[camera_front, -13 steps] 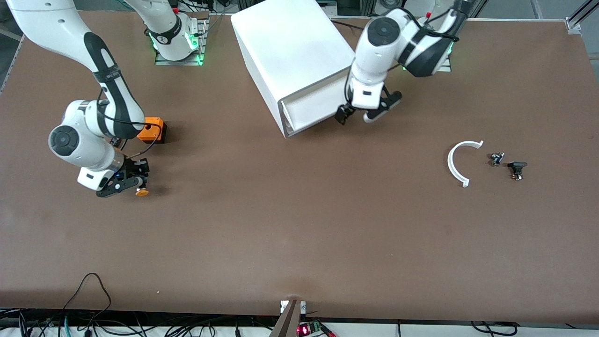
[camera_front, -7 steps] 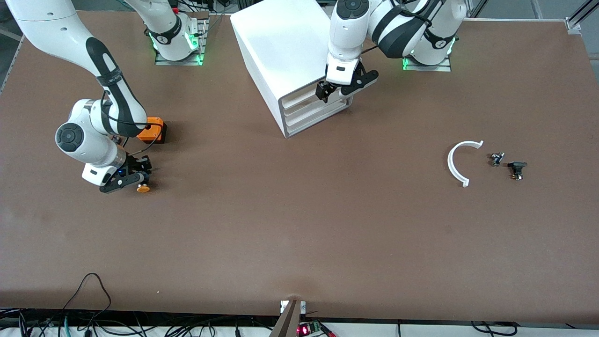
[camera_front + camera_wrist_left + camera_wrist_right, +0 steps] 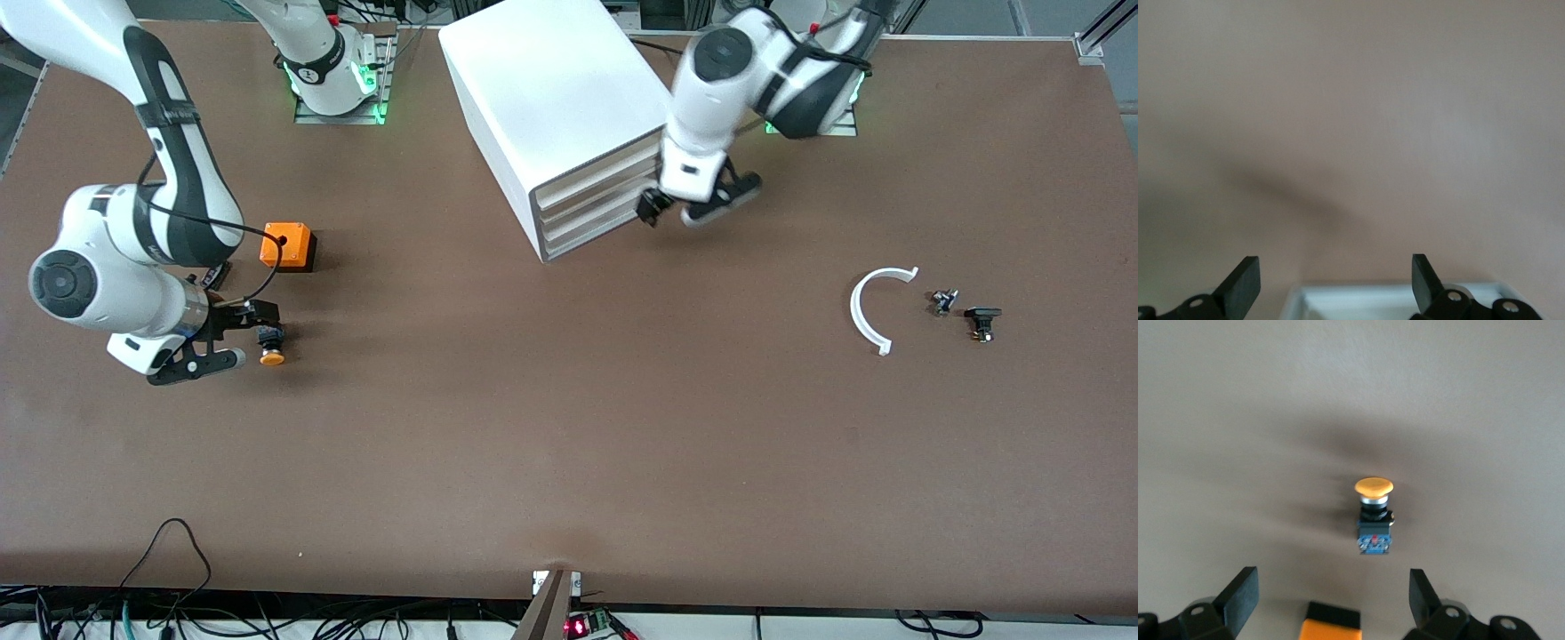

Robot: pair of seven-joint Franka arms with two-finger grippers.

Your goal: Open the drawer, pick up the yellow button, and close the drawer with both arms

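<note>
right wrist view, round orange-capped button (image 3: 1373, 513) on matte table, right claw (image 3: 1331, 593) spread empty, left claw (image 3: 1335, 283) likewise

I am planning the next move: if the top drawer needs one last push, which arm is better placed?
Left. The left gripper, open, hangs close by the drawer at the cabinet front. The right gripper, also open, is by the button, toward the right arm's end.
</note>
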